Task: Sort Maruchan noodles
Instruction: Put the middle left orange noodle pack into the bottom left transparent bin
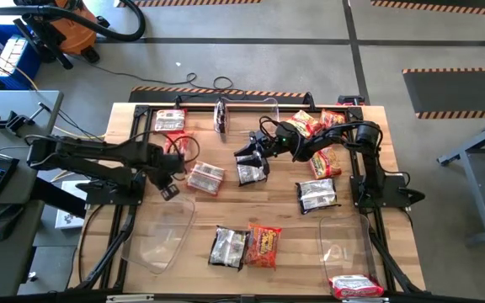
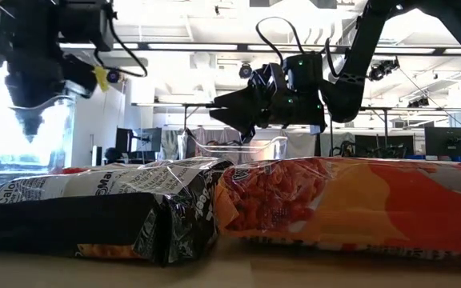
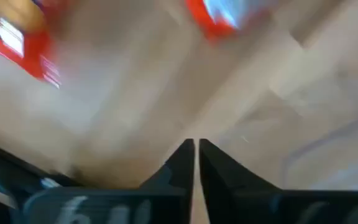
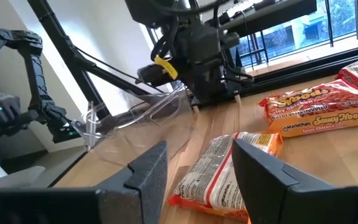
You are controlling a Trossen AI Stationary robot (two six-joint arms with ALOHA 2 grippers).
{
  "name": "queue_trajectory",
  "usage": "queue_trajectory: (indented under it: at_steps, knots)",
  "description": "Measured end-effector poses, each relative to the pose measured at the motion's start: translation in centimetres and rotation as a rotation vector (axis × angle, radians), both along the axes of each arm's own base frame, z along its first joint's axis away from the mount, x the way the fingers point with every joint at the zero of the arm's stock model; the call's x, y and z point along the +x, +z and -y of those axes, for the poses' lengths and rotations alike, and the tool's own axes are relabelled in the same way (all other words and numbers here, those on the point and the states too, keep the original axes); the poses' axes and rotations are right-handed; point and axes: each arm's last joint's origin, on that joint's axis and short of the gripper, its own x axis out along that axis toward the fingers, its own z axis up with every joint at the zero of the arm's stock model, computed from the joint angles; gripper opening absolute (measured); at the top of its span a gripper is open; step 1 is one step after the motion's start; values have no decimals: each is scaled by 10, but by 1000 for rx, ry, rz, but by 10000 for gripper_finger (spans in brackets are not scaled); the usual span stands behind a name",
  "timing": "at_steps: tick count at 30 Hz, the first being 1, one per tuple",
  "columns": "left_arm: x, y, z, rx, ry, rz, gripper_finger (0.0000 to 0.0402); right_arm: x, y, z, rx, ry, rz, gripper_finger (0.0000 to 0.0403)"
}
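Observation:
Maruchan noodle packets lie flat on the wooden table: pinkish red ones (image 1: 169,120) (image 1: 205,178), dark ones (image 1: 317,195) (image 1: 228,247) and orange ones (image 1: 263,245) (image 1: 325,160). My left gripper (image 1: 169,191) (image 3: 195,146) hangs shut over bare wood, pointing down, near the left clear bin (image 1: 162,231), with nothing between its fingers. My right gripper (image 1: 247,156) (image 4: 197,165) reaches in level and is open. Its fingers are held well above a dark packet (image 4: 219,177) (image 1: 252,173) that lies on the table.
A second clear bin (image 1: 348,252) at the near right holds a red packet (image 1: 356,286). More orange packets (image 1: 308,124) lie at the far right. In the low view a dark packet (image 2: 94,210) and an orange one (image 2: 350,200) lie close in front.

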Motion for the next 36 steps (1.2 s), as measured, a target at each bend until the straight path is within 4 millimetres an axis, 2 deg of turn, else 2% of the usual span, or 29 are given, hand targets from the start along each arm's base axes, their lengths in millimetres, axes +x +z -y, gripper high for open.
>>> queue_trajectory:
  at_steps: [5,9,14,17,21,23,25,31,36]
  knots:
    - [0,0,11,-150,49,-12,4,0,0,0,-3,0,4,150]
    - [0,1,20,-200,82,-21,3,0,0,0,-4,0,4,149]
    - [14,3,26,-198,40,120,1,0,0,0,-18,4,9,149]
    - [20,12,19,-112,23,197,4,-2,7,2,-44,4,22,149]
    - [27,30,1,30,2,267,17,-9,27,10,-99,-20,23,149]
    - [28,32,-5,60,-39,278,30,-14,37,12,-130,-39,6,149]
    - [28,25,-8,71,-81,251,48,-18,45,12,-167,-51,-19,149]
    - [27,-12,-11,70,-126,140,116,-25,56,8,-260,-94,-85,149]
    - [35,-35,-10,50,-147,216,161,-25,56,6,-267,-93,-103,149]
